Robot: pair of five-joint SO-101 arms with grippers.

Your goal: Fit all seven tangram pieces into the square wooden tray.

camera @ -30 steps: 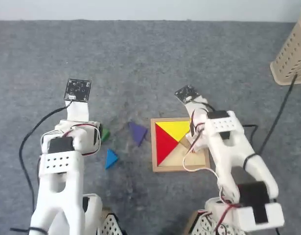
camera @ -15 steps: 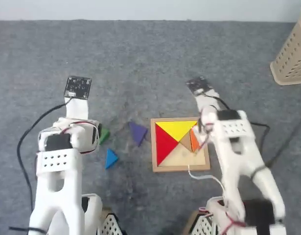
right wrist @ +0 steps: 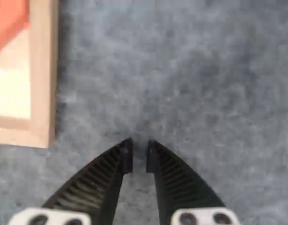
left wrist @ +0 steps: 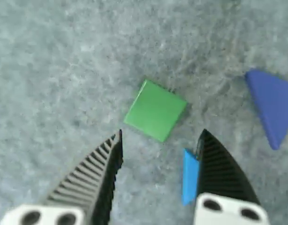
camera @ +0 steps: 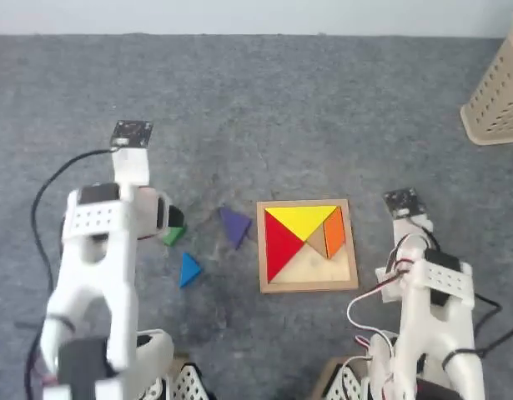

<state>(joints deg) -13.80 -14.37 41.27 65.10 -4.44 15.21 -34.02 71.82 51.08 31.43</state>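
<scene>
at the left of the high view your left arm [camera: 98,242] stands over the grey tabletop [camera: 264,108]. its tool [left wrist: 161,134] hangs with the fingers [left wrist: 99,173] spread wide, gripping nothing. the green square [left wrist: 155,110] lies flat just beyond the tips, in line with the gap. below it in the high view sits the small blue triangle [camera: 189,269]. further right is the purple piece [camera: 235,225], near the left rim of the square wooden tray [camera: 308,287]. all three lie apart, outside the tray.

the tray sits centre-right. it holds the yellow triangle [camera: 302,219] along its top edge, the red triangle [camera: 279,246] along its left and the orange piece [camera: 334,233] against its right wall. bare wood shows in its lower part.

at lower right your right arm [camera: 423,287] stands beside the tray. its tool [right wrist: 139,143] is pinched almost together with only a slit between the tips, over bare tabletop just off the tray's corner.
</scene>
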